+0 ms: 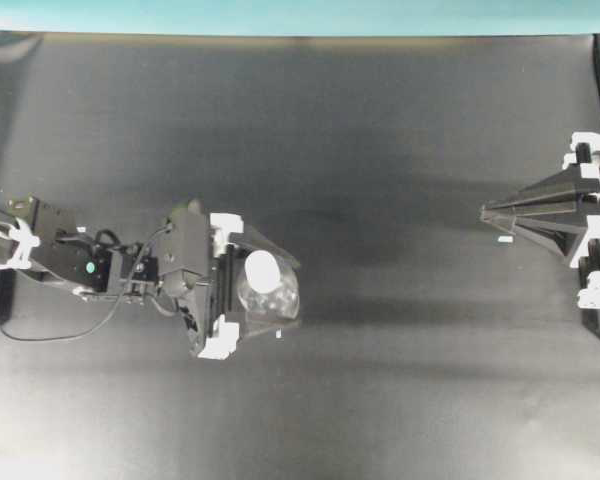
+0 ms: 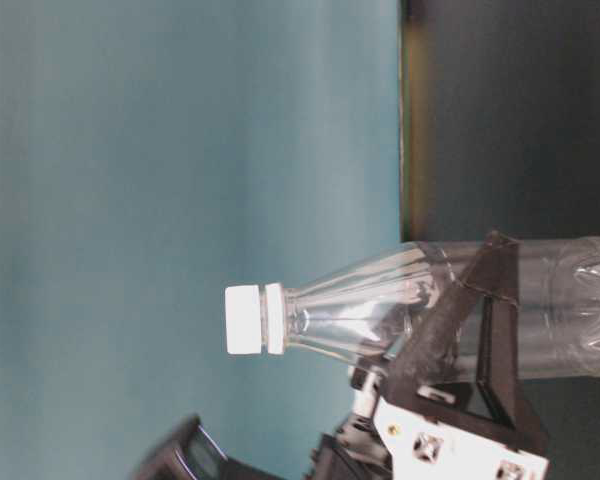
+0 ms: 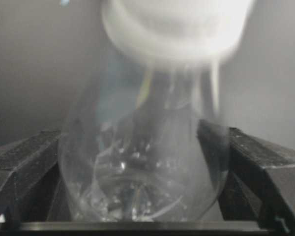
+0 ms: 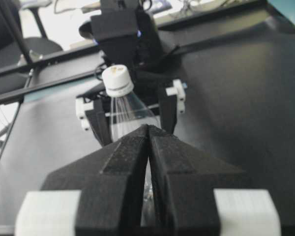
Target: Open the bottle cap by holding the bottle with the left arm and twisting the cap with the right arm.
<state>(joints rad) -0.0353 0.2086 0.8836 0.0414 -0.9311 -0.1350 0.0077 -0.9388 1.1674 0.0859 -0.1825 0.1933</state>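
The clear bottle stands upright on the black table, its white bottle cap on top. My left gripper is open and straddles the bottle's body, one finger on each side. In the left wrist view the bottle fills the gap between both black fingers, close to the walls; whether they touch I cannot tell. The cap looms blurred above. My right gripper is shut and empty at the far right, well apart. From its wrist camera, its tips point at the bottle and cap.
A tiny white scrap lies just below the right gripper's tips, another speck by the bottle. A teal wall borders the table's far edge. The table-level view shows the capped bottle sideways with a left finger across it.
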